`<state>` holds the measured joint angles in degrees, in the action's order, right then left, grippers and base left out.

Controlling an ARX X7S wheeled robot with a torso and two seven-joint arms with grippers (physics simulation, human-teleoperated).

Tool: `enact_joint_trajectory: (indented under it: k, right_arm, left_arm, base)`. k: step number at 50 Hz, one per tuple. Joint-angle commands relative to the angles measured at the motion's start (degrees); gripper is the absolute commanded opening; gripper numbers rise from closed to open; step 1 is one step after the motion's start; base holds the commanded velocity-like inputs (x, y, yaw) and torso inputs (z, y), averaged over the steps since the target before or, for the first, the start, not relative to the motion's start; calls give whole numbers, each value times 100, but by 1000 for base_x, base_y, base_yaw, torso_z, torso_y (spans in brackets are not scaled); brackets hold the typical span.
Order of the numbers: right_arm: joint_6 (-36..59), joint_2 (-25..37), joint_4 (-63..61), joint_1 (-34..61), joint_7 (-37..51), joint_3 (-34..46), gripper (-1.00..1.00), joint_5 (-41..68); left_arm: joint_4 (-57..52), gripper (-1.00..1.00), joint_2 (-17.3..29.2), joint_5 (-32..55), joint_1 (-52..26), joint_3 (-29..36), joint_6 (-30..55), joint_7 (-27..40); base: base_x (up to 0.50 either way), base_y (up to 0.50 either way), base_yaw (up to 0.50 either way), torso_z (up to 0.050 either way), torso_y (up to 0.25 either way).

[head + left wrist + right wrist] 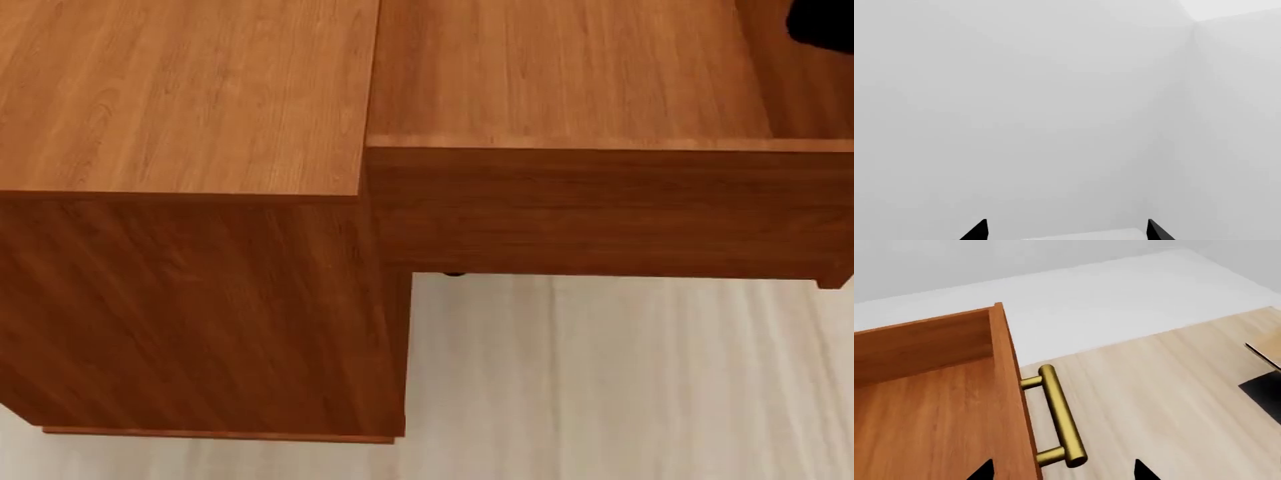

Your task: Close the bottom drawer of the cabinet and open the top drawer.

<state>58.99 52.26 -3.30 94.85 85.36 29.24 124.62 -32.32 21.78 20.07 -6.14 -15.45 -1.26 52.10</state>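
Just ahead of the right tool [1062,471], jaws apart and empty, lies the top drawer's [607,205] handle [1059,416]; straddle the bar squarely before clenching. Left tool [1066,231] idles released.

Pale wood-plank floor [614,380] bearing the cabinet [200,300], whose base rests directly on it; an opened drawer [601,210] projects above the boards without touching them.

light: even, bright | shadows: soft, under drawer [601,215] | blur: none | L wrist: maybe washed-out
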Motion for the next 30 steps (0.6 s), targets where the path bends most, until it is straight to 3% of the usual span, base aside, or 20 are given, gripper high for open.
enact_joint_trajectory:
  k: [1,16,27,28,30]
  right_arm:
    - [-902,615,-1887,264,432,328,100,861]
    - [-2534,1246,-3953,1310,420,1592,100,1283]
    - [-3602,1789,-5487,1126,380,1776,100,1164]
    - [-3727,1829,-5595,1033,337,1770,100,1118]
    - [-3410,1638,-5669,-126,447,664,100,1032]
  left_arm:
    - [-11,100,16,-8,-7,14,31,17]
    - [-22,100,26,16,-7,5,36,29]
    - [0,100,27,8,-14,23,28,26]
    - [6,100,25,6,-11,24,20,25]
    - [-8,100,30,-1,-15,30,37,33]
  base:
    - [0,0,0,0,0]
    - [0,0,0,0,0]
    - [0,0,0,0,0]
    - [0,0,0,0,0]
    - [0,0,0,0,0]
